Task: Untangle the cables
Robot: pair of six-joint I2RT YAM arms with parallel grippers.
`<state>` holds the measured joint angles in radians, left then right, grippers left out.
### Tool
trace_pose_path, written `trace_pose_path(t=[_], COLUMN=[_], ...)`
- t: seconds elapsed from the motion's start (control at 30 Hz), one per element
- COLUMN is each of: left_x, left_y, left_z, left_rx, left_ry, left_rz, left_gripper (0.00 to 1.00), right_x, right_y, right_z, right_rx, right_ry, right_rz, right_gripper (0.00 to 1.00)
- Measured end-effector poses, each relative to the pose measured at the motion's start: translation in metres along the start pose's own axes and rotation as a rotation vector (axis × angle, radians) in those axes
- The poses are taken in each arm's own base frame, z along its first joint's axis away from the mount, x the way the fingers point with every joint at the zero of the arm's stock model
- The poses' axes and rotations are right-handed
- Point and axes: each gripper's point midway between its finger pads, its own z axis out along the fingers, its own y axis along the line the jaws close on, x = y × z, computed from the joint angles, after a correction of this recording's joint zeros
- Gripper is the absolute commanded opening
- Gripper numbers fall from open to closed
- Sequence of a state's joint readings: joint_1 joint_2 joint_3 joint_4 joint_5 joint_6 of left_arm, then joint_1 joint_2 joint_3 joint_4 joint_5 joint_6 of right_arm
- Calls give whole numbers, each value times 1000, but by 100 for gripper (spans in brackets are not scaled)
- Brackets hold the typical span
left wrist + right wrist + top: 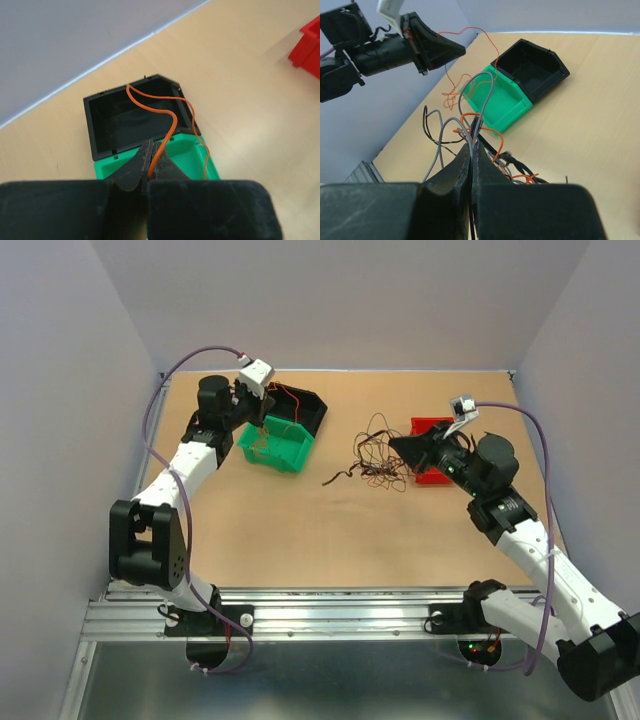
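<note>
A broad stretch of tan table (300, 540) lies between the arm bases and the cables (375, 455). This loose tangle sits mid-table, just beside a red bin (428, 426). The right gripper (471, 145) is clenched on its grey strands. Farther left, the left gripper (153, 150) pinches one orange wire (170, 124) above a green bin (187, 141). A black bin (92, 127) touches it, near the back wall.

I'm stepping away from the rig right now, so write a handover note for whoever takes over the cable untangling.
Left end effector: shut on an orange wire, held over the green bin and black bin.
Right end effector: shut on a grey wire rising from the tangle of cables beside the red bin.
Done: the orange wire is clear of the tangle.
Left: drop it, then separate the rest, knotted mid-table.
</note>
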<state>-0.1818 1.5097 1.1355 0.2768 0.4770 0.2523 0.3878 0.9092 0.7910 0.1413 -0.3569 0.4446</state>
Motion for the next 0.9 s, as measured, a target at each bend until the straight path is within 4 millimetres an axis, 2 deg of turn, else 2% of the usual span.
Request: trace_pose_path(t=[0.17,0.27,0.47,0.67,0.8,0.9], left_x=[48,60,52,63,58,47], left_y=[7,11,15,5,3,1], left_z=[17,25,31,30,31,36], left_rx=[5,11,40,114,162,208], left_ry=[111,128,74,66,61,40], left_rz=[54,107,274,401,490,569], left_gripper=[0,0,0,0,0,0], right_x=[7,7,8,10,12,12], right_y=[-4,-4,-4,-5,-6,-6], right_z=[4,5,5,6,7,8], right_rx=[3,1,-1,-1,1,1], right_ry=[23,25,29,36,41,41], right_rz=[8,9,10,13,15,15], right_gripper=[0,0,1,0,0,0])
